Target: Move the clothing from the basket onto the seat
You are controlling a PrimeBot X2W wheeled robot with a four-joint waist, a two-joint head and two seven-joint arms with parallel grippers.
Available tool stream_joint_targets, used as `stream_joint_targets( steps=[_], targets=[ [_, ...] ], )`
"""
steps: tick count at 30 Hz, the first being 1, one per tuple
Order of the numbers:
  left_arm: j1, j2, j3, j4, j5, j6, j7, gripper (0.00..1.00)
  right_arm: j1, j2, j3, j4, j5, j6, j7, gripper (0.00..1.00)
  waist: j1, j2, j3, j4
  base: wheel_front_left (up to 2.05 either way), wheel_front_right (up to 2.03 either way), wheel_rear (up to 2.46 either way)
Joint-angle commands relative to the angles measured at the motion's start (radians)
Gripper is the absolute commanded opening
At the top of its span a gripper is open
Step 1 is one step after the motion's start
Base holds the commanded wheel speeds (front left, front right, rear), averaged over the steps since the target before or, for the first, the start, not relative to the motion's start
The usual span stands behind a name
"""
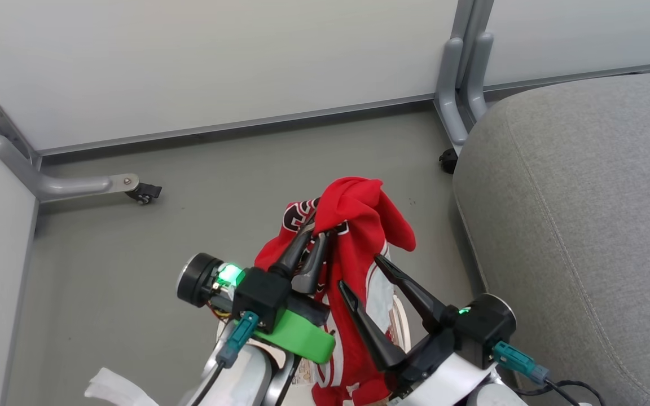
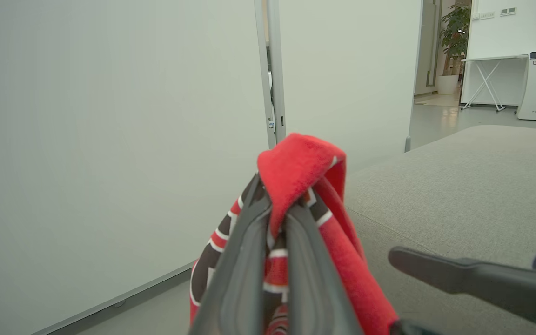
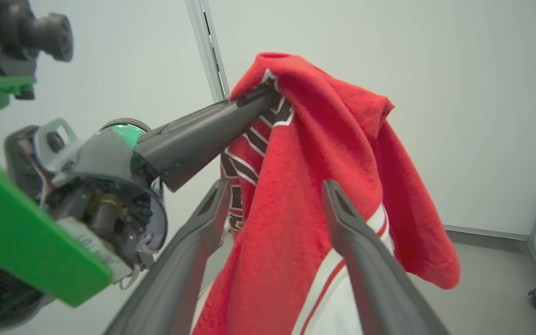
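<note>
The left gripper (image 1: 313, 232), pinched tight on a fold of the red clothing (image 1: 361, 223), holds it hanging lengthwise down over what seems the basket (image 1: 405, 327), with the right gripper (image 1: 358, 271) spread open alongside, nearer the seat (image 1: 584, 197) to the right.

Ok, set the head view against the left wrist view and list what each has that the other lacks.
Head view, not left wrist: the left arm's green mount. Left wrist, not head: a potted plant and a folding table. Both: the clothing pinched in the left gripper, the open right gripper, the seat.
</note>
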State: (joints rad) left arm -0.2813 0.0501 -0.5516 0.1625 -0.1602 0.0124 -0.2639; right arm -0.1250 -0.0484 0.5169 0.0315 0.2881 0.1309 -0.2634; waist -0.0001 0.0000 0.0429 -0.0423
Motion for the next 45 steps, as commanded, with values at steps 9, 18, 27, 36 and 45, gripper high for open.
stream_joint_targets(
  steps=[9, 18, 27, 36, 45],
  targets=[
    [-0.032, 0.001, -0.064, -0.051, -0.029, 0.016, -0.001, 0.00, 0.001, -0.004, -0.007, 0.132, -0.010, 0.000, -0.002, 1.00, 0.0001, 0.0000, 0.002, 0.006, 0.00, 0.00, 0.00],
    [-0.029, 0.001, -0.081, -0.070, -0.037, 0.010, -0.001, 0.00, -0.014, -0.003, -0.068, 0.219, -0.012, 0.000, -0.002, 1.00, 0.0001, 0.0000, 0.009, 0.010, 0.00, 0.00, 0.00],
    [-0.025, 0.001, -0.076, -0.063, -0.039, 0.007, -0.001, 0.00, -0.031, -0.003, -0.049, 0.234, -0.025, -0.001, -0.002, 0.00, 0.0001, 0.0000, 0.017, 0.006, 0.00, 0.00, 0.00],
    [-0.019, 0.001, -0.071, -0.051, -0.040, 0.005, -0.001, 0.00, -0.025, -0.004, -0.070, 0.216, -0.033, -0.001, -0.002, 0.00, 0.0001, 0.0000, 0.020, -0.005, 0.00, 0.00, 0.00],
    [-0.014, 0.001, -0.068, -0.020, -0.044, 0.014, -0.001, 0.68, -0.027, -0.004, -0.077, 0.199, -0.035, -0.001, -0.002, 0.00, 0.0001, 0.0000, 0.033, -0.007, 0.00, 0.00, 0.00]
  ],
)
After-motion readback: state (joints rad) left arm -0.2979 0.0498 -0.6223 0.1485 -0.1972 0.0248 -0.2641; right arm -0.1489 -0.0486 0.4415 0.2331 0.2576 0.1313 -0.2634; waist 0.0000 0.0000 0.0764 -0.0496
